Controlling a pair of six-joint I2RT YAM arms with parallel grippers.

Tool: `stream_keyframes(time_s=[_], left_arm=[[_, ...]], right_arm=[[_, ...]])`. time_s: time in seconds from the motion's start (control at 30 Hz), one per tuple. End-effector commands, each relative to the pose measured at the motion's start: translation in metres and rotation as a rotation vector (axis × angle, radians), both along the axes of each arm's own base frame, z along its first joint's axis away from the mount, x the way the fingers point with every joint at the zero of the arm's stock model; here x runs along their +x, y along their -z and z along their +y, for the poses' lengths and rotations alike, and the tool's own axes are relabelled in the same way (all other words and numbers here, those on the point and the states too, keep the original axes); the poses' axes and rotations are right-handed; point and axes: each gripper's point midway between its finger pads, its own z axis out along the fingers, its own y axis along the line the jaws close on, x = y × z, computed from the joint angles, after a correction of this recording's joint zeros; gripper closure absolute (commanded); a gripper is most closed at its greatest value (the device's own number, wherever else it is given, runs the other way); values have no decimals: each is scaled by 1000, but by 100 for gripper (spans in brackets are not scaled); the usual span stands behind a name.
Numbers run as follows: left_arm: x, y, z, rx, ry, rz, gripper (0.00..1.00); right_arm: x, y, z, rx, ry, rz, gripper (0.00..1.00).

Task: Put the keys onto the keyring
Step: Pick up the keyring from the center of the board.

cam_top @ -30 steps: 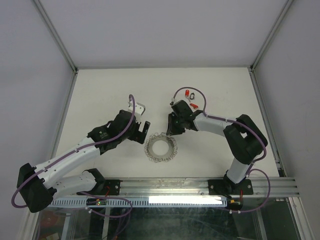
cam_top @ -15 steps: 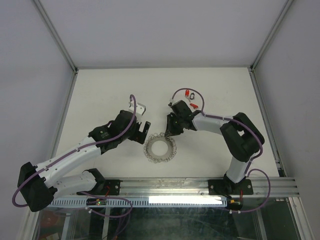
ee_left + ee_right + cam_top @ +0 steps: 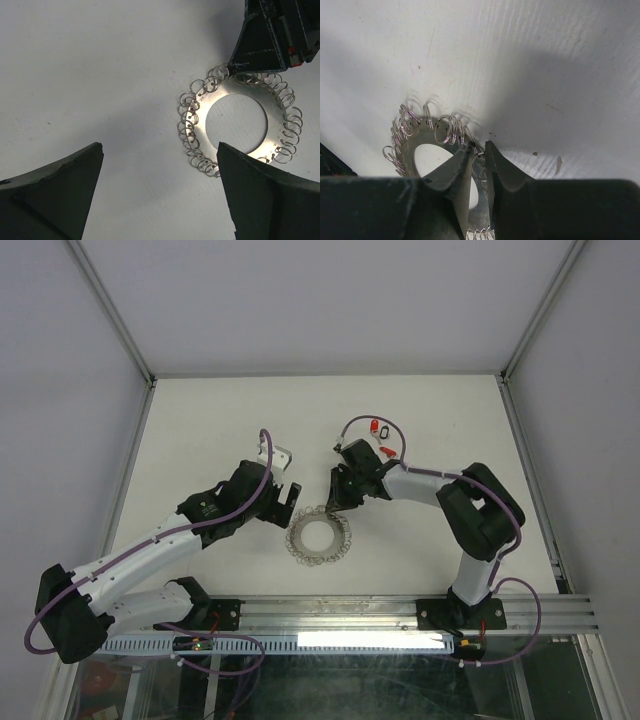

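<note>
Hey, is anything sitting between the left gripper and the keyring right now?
Nothing visible. Only bare table lies between the open left gripper and the keyring. The right gripper looks closed on the ring's far rim, on the side away from the left gripper, so it is not in the path.

Left arm: reaches from the lower left of the overhead view up toward centre, wrist bent down. Left gripper [image 3: 288, 494] spread wide; in its wrist view my two fingers [image 3: 55, 195] sit in the bottom corners.

Right arm: folded at the elbow on the right, forearm running left to centre. Right gripper [image 3: 337, 504] tipped down, fingers [image 3: 454, 167] drawn almost together, nipping a wire loop of the keyring [image 3: 422, 134] in the slit.
</note>
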Motion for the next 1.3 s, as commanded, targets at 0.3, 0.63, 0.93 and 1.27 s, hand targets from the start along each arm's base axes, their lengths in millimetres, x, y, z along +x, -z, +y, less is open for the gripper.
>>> stream_keyframes(time_s=[0.3,0.63,0.93,1.27], left_arm=[[6,-12,-4,-23,11,-41,5],[4,-27,-3,-66,13,-80,5],[1,-62,1,-168,12,-186,5],[-9,-114,-3,-383,40,-329,2]], right_arm=[[16,-15,14,70,-50,-101,100],[19,-48,5,102,-90,-278,100],[18,-101,-4,80,-154,-512,100],[-17,-180,-1,193,-282,-880,100]])
